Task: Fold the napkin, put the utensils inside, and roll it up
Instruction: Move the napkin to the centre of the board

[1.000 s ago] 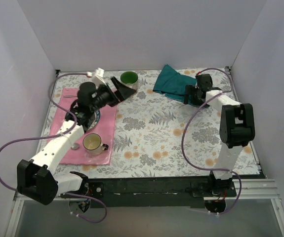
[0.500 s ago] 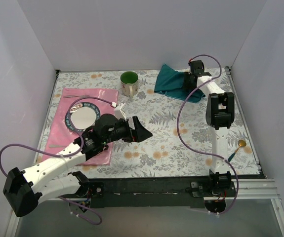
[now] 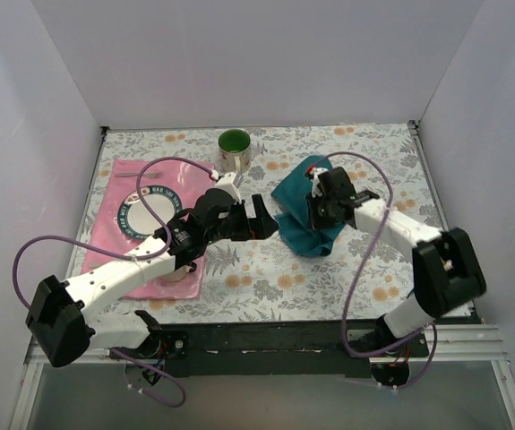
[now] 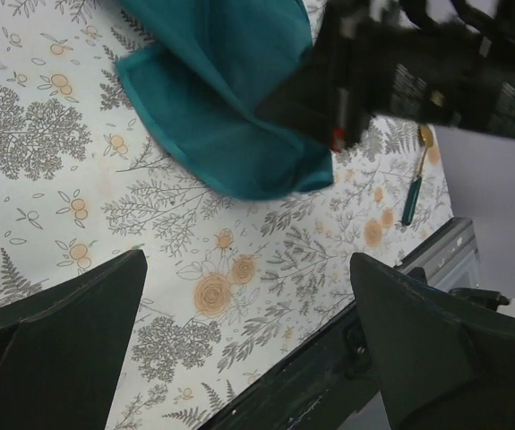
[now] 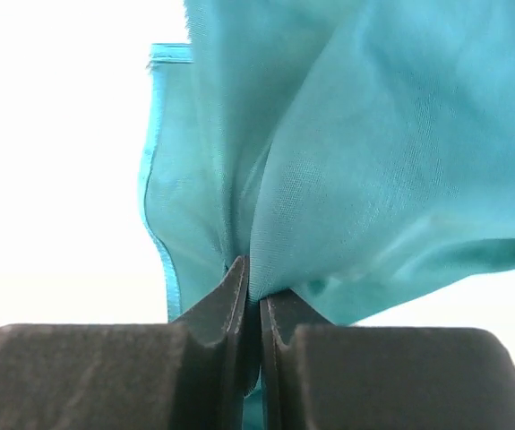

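Right gripper tight on the teal napkin; left gripper wide apart.

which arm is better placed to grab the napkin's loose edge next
Left, probably. The left fingers are open right beside the napkin, free to take an edge; the right fingers are pinched shut on the cloth.

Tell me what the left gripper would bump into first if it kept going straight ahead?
Most likely the napkin, pinched in the right gripper just ahead of the open left gripper. Depth is hard to judge, so it might pass low and meet the table instead.
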Robot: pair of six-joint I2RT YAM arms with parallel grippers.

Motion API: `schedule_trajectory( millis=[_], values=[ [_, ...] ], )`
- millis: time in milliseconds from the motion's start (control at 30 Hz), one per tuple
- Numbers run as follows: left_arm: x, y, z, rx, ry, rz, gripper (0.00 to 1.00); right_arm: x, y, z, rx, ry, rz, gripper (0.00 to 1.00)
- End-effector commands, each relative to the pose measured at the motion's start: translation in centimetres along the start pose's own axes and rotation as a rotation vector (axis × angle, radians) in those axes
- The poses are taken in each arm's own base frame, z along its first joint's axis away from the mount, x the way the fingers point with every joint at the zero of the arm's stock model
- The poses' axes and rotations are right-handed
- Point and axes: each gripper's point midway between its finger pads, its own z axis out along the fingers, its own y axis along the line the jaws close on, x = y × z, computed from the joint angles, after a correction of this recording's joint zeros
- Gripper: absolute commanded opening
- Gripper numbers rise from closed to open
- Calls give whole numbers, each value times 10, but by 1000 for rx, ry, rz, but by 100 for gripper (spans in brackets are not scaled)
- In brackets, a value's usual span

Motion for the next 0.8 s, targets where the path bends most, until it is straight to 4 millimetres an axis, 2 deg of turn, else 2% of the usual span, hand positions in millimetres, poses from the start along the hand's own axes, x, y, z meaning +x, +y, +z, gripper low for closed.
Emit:
schedule_trajectory(
  millis=[0,33,67,133,167,233,267,333,367,433,467,500,533,567,600,633,667,700,733,767],
  values=[
    [3,3,3,1,6,41,98,24,56,-42,-263,-81,-1,16],
    [15,4,4,21,46,41,98,45,59,-42,-276,-40,1,22],
    [21,7,6,21,63,34,98,48,63,-51,-296,-52,2,35],
    [35,11,7,34,105,25,97,62,57,-57,-265,-11,19,50],
    [46,14,8,47,130,22,96,61,47,-62,-204,-20,25,57],
    [66,17,12,70,200,13,93,57,36,-71,-133,-40,35,63],
    [73,19,14,76,222,8,83,53,15,-79,-15,-80,78,72],
    [91,30,25,45,283,6,75,47,-3,-87,79,-131,123,78],
    [88,32,31,25,271,19,67,46,-14,-94,127,-163,163,80],
    [96,37,44,-4,293,62,62,48,-34,-97,181,-179,237,82],
    [96,41,51,-27,287,86,61,50,-37,-98,178,-179,265,81],
    [87,33,57,-20,271,104,61,59,-40,-94,178,-158,295,81],
    [96,43,68,-48,302,136,61,63,-43,-92,173,-147,316,81],
    [99,48,74,-76,321,143,61,69,-42,-89,147,-126,340,80],
    [88,43,83,-89,297,154,61,77,-42,-84,131,-106,350,78],
    [100,56,95,-133,338,164,61,83,-40,-82,112,-87,359,76],
    [102,61,98,-164,361,168,60,86,-37,-81,91,-76,368,69],
    [101,68,104,-208,359,174,58,88,-36,-81,84,-70,370,67],
    [96,63,110,-209,354,171,58,97,-35,-79,80,-53,371,64],
    [99,75,115,-257,355,177,58,98,-34,-80,71,-63,373,62]
  ],
)
